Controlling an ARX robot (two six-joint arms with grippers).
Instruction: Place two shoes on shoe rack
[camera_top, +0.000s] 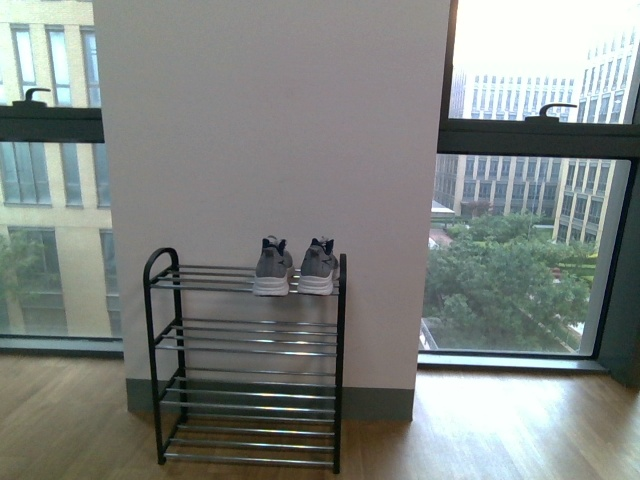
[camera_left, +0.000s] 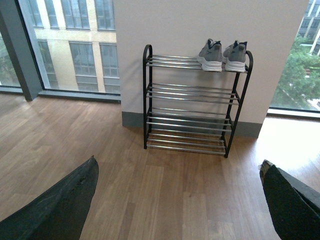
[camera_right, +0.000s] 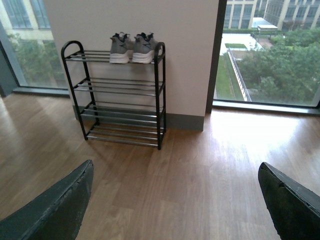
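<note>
Two grey sneakers (camera_top: 273, 270) sit side by side on the top tier of the shoe rack (camera_top: 250, 328); your task looks complete.
Your left pincer (camera_left: 178, 165) and right pincer (camera_right: 176, 165) each hang with fingers wide apart, holding nothing. The rack stands well ahead of both, across bare wooden floor (camera_right: 225, 150), with the sneakers at its end nearer the right pincer. Nothing seems left to place.

Soft, even daylight enters through tall windows (camera_top: 520, 250) at both edges of the front view; sky at upper right blows out white; the wall (camera_top: 270, 120) between looks dimmer, greyish; the floor (camera_right: 250, 125) shows pale glare beside the glass; the shoe rack (camera_left: 195, 100) casts a faint shadow.
</note>
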